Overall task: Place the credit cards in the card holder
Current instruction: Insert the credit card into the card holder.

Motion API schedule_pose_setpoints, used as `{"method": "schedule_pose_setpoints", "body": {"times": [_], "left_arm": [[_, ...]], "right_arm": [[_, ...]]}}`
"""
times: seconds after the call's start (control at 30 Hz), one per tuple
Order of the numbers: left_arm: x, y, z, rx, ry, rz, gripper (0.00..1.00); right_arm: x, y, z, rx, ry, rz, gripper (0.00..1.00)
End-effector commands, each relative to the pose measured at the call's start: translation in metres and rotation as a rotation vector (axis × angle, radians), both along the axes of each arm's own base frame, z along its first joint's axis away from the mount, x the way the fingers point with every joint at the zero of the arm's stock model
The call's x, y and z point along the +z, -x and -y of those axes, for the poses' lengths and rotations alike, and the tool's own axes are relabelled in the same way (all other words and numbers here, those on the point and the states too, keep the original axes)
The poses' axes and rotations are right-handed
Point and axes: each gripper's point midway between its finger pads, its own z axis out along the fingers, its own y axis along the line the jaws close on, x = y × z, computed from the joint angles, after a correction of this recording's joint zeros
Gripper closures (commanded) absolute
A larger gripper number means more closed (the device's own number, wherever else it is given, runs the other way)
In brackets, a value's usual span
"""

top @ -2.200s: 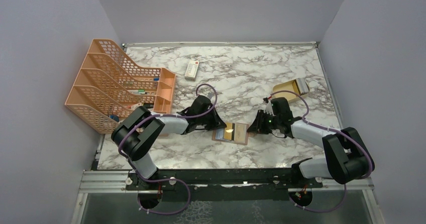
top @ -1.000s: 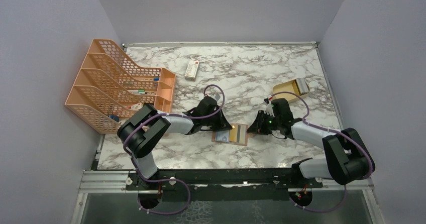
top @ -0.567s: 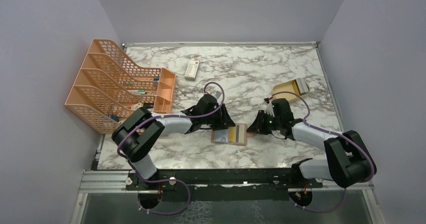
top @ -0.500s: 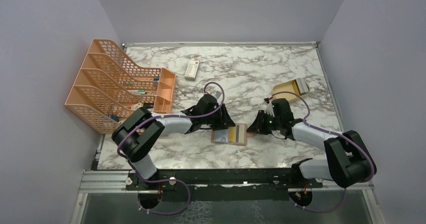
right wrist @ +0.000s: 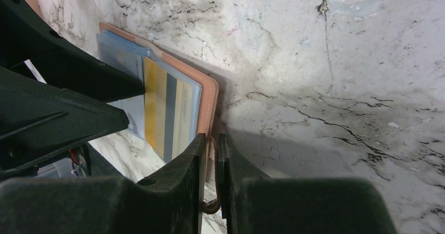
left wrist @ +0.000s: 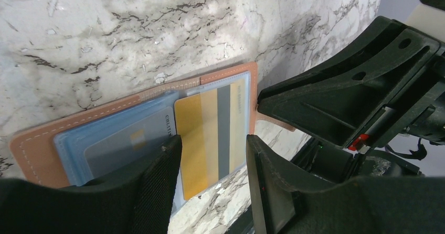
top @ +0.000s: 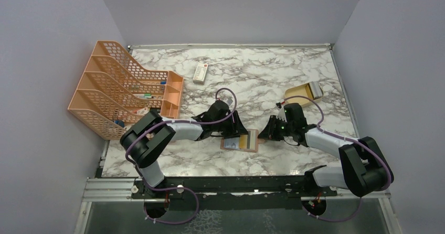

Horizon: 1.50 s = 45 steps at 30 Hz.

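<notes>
Your left pincer (left wrist: 213, 139) stands open over the card holder (left wrist: 36, 145). Its two fingers (left wrist: 157, 181) are spread to either side of the gold-yellow card (left wrist: 204, 113) and angle down toward it. That card lies flat on the leaf of the holder nearer your right pincer (right wrist: 211, 138), with its long edges parallel to the centre fold. It seems to sit under a clear sleeve, but you cannot tell whether it is fully home.

On the holder's other leaf, a grey card (left wrist: 126, 145) with a small gold chip lies in a pale blue sleeve, partly hidden by your left finger.

Your right pincer is closed to a sliver on the holder's clasp tab (right wrist: 211, 205), at the outer edge of the gold card's leaf. It meets the holder from the side opposite your left pincer. The two pincers are close together, with only that one leaf between them.

The holder lies open and flat on the table (top: 262, 76), close to the near edge. On the holder's far side, bare marble stretches toward the back wall. A tan shallow box (top: 302, 92) sits far-right of the holder and a white remote (top: 200, 72) sits far-left of it, both well apart from it. The orange mesh rack (top: 126, 89) stands well to the holder's left, beyond your left arm.
</notes>
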Motion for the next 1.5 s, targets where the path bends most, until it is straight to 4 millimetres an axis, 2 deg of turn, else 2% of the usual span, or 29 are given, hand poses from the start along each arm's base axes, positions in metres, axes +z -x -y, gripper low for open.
{"method": "schedule_pose_setpoints", "body": {"times": [0.0, 0.33, 0.47, 0.5, 0.57, 0.73, 0.9, 1.17, 1.47], "left_arm": [[-0.009, 0.009, 0.008, -0.026, 0.009, -0.035, 0.49], [0.005, 0.014, 0.023, -0.055, 0.045, -0.03, 0.49], [0.009, 0.013, 0.021, -0.056, 0.037, -0.016, 0.48], [0.018, 0.012, 0.019, -0.055, 0.038, 0.006, 0.48], [0.02, 0.01, 0.014, -0.05, 0.003, 0.024, 0.47], [0.016, 0.01, 0.001, -0.039, -0.068, 0.048, 0.44], [0.009, 0.01, -0.004, -0.041, -0.094, 0.046, 0.42], [-0.007, 0.013, 0.002, -0.062, -0.089, 0.016, 0.41], [0.001, 0.015, 0.011, -0.069, -0.032, -0.003, 0.41]], "right_arm": [[0.007, -0.004, -0.003, 0.006, -0.008, 0.033, 0.86], [0.006, -0.003, -0.003, 0.005, -0.013, 0.034, 0.87], [0.007, -0.003, -0.001, 0.001, -0.01, 0.042, 0.87], [0.008, -0.003, -0.002, 0.002, -0.01, 0.043, 0.87], [0.007, -0.003, -0.001, 0.002, -0.01, 0.042, 0.87], [0.006, -0.001, -0.002, 0.003, -0.014, 0.037, 0.87], [0.008, -0.003, -0.002, 0.003, -0.012, 0.041, 0.87], [0.008, -0.003, -0.003, 0.005, -0.018, 0.038, 0.87], [0.004, 0.0, -0.002, 0.002, -0.017, 0.029, 0.87]]}}
